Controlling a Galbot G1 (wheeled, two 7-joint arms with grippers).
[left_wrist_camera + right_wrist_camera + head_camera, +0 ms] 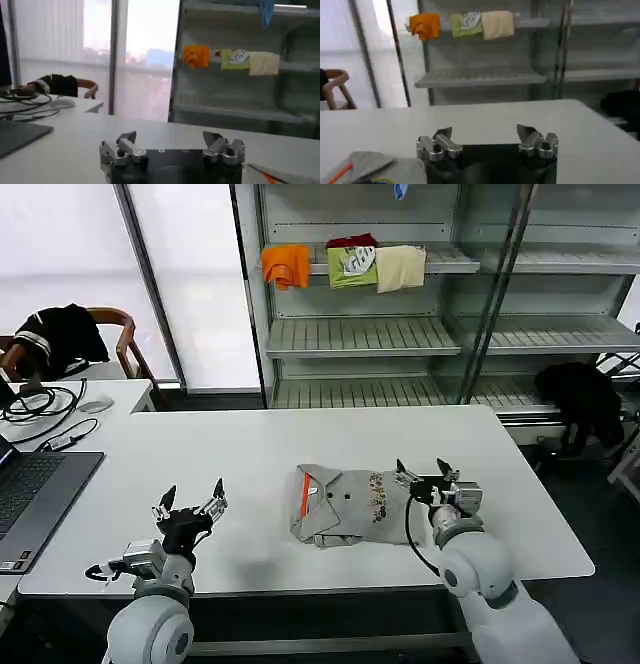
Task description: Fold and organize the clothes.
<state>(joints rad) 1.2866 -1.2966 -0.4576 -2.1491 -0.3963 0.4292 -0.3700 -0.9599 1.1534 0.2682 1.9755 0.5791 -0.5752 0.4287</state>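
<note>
The grey T-shirt [345,506] lies already folded into a compact packet in the middle of the counter [250,454]. My right gripper [428,477] is released, held in the air above its right end; my left gripper [190,506] is also released and empty, well apart from it. I think the risk is this: if my right gripper catches only the top layer, the soft folds could open again.
</note>
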